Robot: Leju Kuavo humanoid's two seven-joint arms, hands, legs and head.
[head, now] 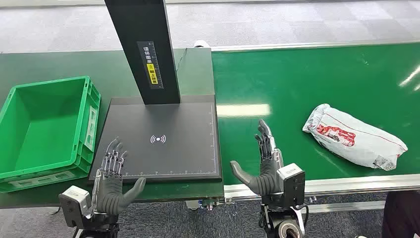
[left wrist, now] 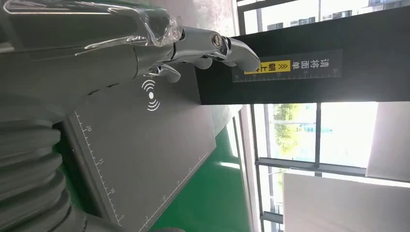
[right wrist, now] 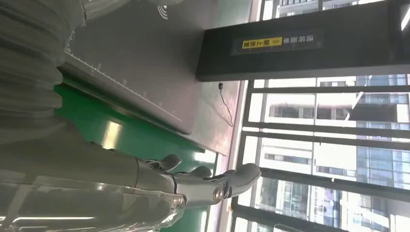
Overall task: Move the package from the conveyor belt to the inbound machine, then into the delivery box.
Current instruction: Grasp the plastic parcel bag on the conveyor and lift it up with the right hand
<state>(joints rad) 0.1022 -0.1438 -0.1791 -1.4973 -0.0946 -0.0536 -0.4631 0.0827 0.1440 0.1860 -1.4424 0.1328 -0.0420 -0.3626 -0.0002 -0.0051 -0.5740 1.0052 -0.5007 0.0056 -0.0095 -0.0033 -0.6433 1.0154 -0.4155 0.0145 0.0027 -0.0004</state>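
Note:
A white plastic package (head: 353, 137) with red print lies on the green conveyor belt (head: 307, 89) at the right. The inbound machine is a dark flat plate (head: 158, 139) with a black upright post (head: 146, 49); the plate (left wrist: 145, 145) and post (left wrist: 300, 72) also appear in the left wrist view. My right hand (head: 265, 166) is open over the belt's near edge, well left of the package, fingers straight. My left hand (head: 111, 181) is open at the plate's near left corner, holding nothing. Its fingers (left wrist: 212, 46) and the right hand's fingers (right wrist: 208, 186) stretch out straight.
A green delivery box (head: 47, 129) stands empty left of the plate. The belt's metal rail (head: 346, 186) runs along the near edge. Windows fill the background in both wrist views.

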